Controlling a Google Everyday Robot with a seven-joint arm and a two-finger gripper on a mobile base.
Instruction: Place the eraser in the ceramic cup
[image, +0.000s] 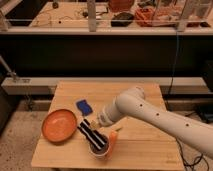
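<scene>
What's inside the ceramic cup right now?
The eraser slants into the ceramic cup, upper end sticking out. Its lower end and the cup bottom are hidden. The gripper is just above.

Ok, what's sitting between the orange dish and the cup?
In the camera view, the eraser slants between the orange dish and the cup, its lower end in the cup. The gripper is just above it.

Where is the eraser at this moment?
In the camera view the eraser leans tilted, its lower end in the ceramic cup at the table's front, right of the orange dish, with the gripper at its upper end.
</scene>
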